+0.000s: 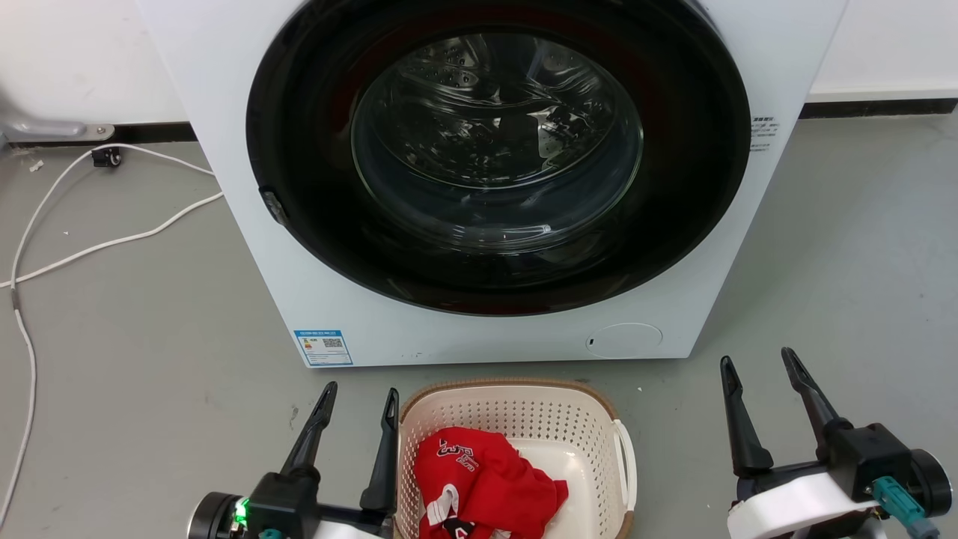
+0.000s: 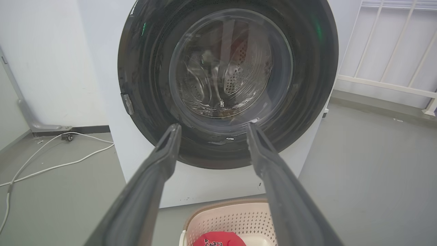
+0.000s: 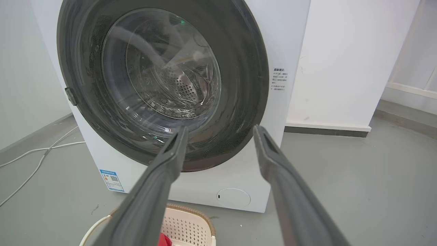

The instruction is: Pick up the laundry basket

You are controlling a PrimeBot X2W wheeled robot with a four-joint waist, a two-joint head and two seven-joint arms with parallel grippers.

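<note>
Laundry basket (image 1: 524, 423): stands upright on the grey floor (image 1: 150, 359), at 6 o'clock in the head view, just in front of the washing machine (image 1: 247, 224). Cream perforated walls, brown woven-look rim, white side handle (image 1: 626, 457) on its 3 o'clock side. Its near end is cut off by the bottom edge of the view.

Contents: one crumpled red garment (image 1: 486, 483) with white lettering, lying toward the basket's 7 o'clock corner.

Left tool (image 1: 360, 389): at 9 o'clock of the basket, fingers spread and released, grasping nothing. Its inner finger runs just beside the basket's outer wall; whether it touches cannot be told.

Right tool (image 1: 756, 357): at 3 o'clock of the basket, apart from it, over bare floor. Fingers spread, released, nothing between them.

Washing machine: at 12 o'clock of the basket, white body, large round dark door (image 1: 498, 157) shut, its glass giving onto the metal drum. A blue-edged label (image 1: 323, 347) sits at the front panel's 7 o'clock corner, a round cover (image 1: 623, 340) at its 5 o'clock.

White cable (image 1: 112, 239): lies looped on the floor at 9 o'clock of the machine, well apart from the basket.
</note>
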